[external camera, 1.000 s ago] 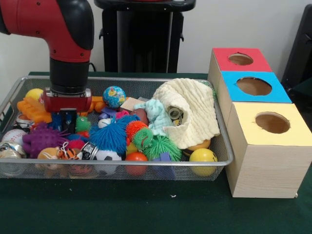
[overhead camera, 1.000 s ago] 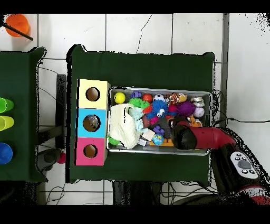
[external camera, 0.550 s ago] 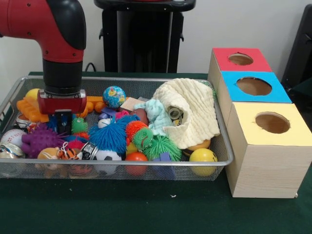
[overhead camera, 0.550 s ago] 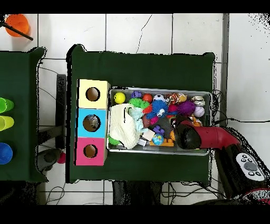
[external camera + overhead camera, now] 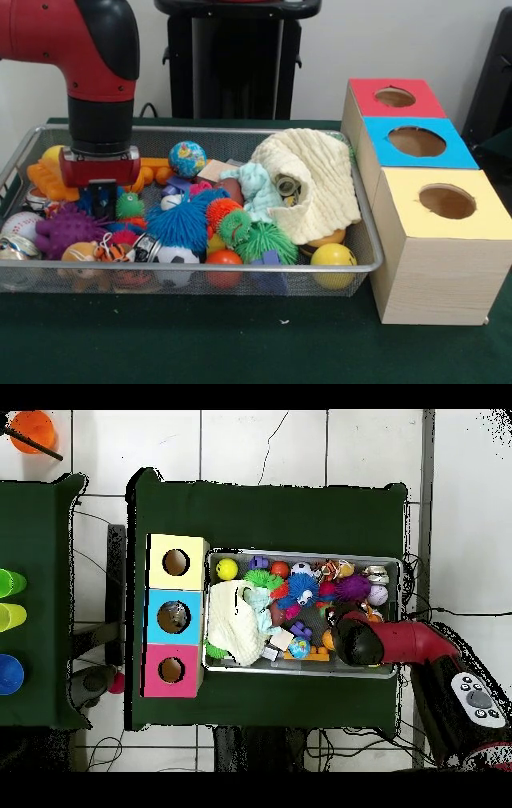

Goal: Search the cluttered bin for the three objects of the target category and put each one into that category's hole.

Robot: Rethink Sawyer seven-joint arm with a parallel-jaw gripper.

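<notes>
Front view: the pincer (image 5: 100,200) hangs low in the wire bin's (image 5: 364,228) left end, its dark tips sunk among the toys between a purple spiky ball (image 5: 62,230) and a small green spiky ball (image 5: 128,206); whether it is open or gripping anything I cannot tell. The target category is not shown, so the wanted toys cannot be picked out. A good pick here probably needs a straight, slow lift so neighbours stay put. A cream cloth (image 5: 320,184) covers the bin's right end and may hide more. Three boxes stand just beside the bin: red (image 5: 394,98), blue (image 5: 416,142), yellow (image 5: 446,202).

Overhead view: the arm (image 5: 385,642) covers the bin's corner, hiding the pincer; the green tabletop (image 5: 270,514) carries everything
</notes>
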